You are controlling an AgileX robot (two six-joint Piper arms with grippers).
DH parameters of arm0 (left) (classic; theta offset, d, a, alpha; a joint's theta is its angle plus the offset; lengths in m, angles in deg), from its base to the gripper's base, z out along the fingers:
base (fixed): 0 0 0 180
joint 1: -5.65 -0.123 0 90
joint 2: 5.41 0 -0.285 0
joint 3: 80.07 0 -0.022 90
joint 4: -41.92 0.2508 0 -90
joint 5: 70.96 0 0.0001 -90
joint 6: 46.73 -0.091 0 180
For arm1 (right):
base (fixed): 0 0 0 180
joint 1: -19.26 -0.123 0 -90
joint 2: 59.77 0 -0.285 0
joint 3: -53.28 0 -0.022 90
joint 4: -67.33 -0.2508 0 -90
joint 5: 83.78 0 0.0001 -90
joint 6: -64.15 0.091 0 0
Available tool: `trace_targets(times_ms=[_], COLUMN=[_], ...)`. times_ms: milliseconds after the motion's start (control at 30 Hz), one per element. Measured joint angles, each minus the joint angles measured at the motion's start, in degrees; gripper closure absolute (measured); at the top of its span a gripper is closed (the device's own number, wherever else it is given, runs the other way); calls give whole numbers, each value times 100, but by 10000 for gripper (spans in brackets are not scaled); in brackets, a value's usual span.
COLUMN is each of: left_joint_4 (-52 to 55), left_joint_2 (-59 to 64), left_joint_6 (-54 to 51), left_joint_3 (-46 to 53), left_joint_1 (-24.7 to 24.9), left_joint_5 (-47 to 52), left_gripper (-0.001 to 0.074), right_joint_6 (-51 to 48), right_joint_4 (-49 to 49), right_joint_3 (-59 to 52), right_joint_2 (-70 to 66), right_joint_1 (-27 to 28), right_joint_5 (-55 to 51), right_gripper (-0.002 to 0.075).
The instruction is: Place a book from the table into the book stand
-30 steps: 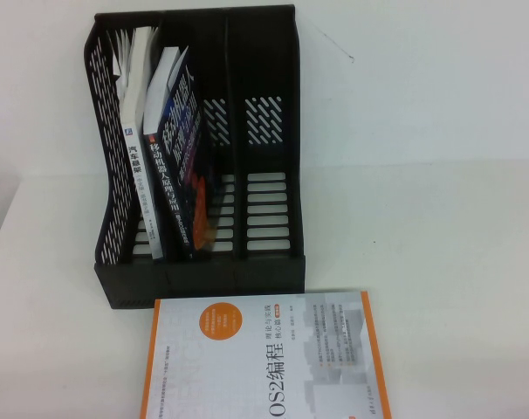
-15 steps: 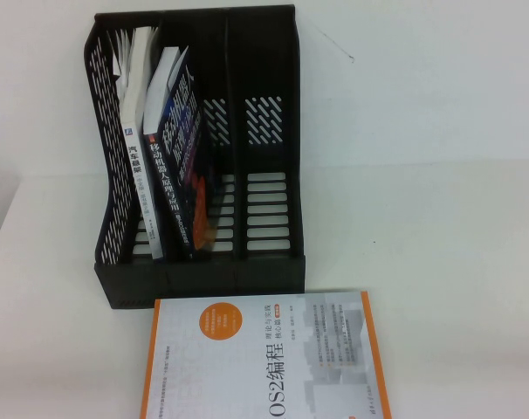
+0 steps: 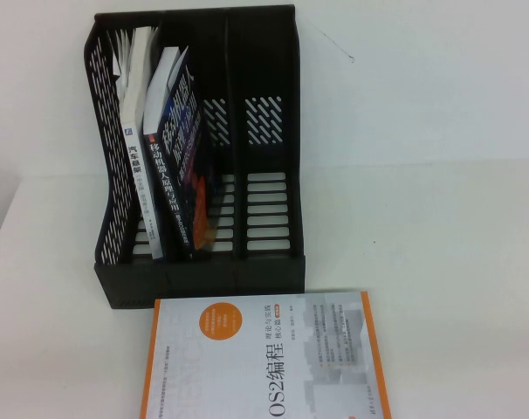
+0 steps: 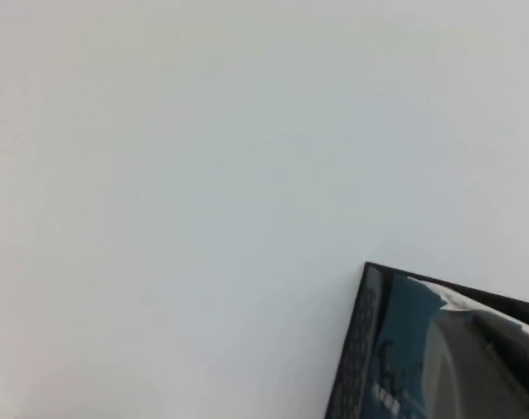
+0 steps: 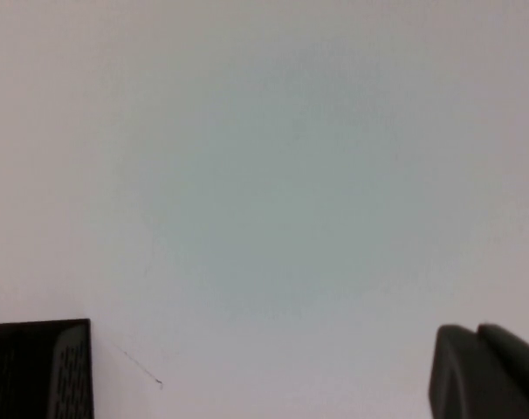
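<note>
A white book with an orange border (image 3: 264,358) lies flat on the table at the front, just before the black three-slot book stand (image 3: 203,278). The stand's left slot holds a white-spined book (image 3: 135,175), and its middle slot holds a dark blue book (image 3: 179,166) that leans. The right slot (image 3: 269,201) holds nothing. Neither gripper shows in the high view. The left gripper shows at the lower right of its wrist view, in front of a top corner of the stand (image 4: 356,349) with a blue book (image 4: 404,349). A dark part of the right gripper (image 5: 484,371) shows at the edge of the right wrist view.
The white table (image 3: 439,262) stretches to the right of the stand, with a white wall (image 3: 422,78) behind it. A thin crack mark (image 3: 334,45) is on the wall. A corner of the stand (image 5: 37,371) shows in the right wrist view.
</note>
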Motion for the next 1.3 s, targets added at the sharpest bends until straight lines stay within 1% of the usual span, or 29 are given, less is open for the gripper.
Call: trace_targets(times_ms=[67,133,367,567,733,867,1000,1200,1300], left_joint_4=[-55,-84,481,712,316,-435,-1068,-1957,-2505], left_joint_2=[0,0,26,592,1467,2347,3268,4443,4970], left_joint_6=[88,92,-128,-385,-387,-428,-640,-730,-1201], left_joint_3=[-25,-219,-1562,-2193,-2639,-2773,-2773,-2790,-2799], left_joint_1=[0,0,0,0,0,0,0,0,0], left_joint_5=[105,485,1980,3421,4607,5426,5704,5291,5165], left_gripper=[737,737,737,737,737,737,738,737,737], right_joint_6=[12,12,-483,-599,-470,-503,-1169,-2584,-3147], right_joint_4=[-114,-156,-90,-263,-551,-900,-1578,-3409,-4041], right_joint_3=[0,46,1160,1993,2879,3343,3450,3460,3460], right_joint_2=[0,0,-12,-533,-1470,-2347,-3179,-4611,-5296], right_joint_1=[0,0,0,0,0,-80,-94,-167,-331], right_joint_5=[-18,-299,-2735,-4185,-5664,-6566,-6833,-6891,-6672], right_gripper=[729,729,728,727,726,726,726,726,726])
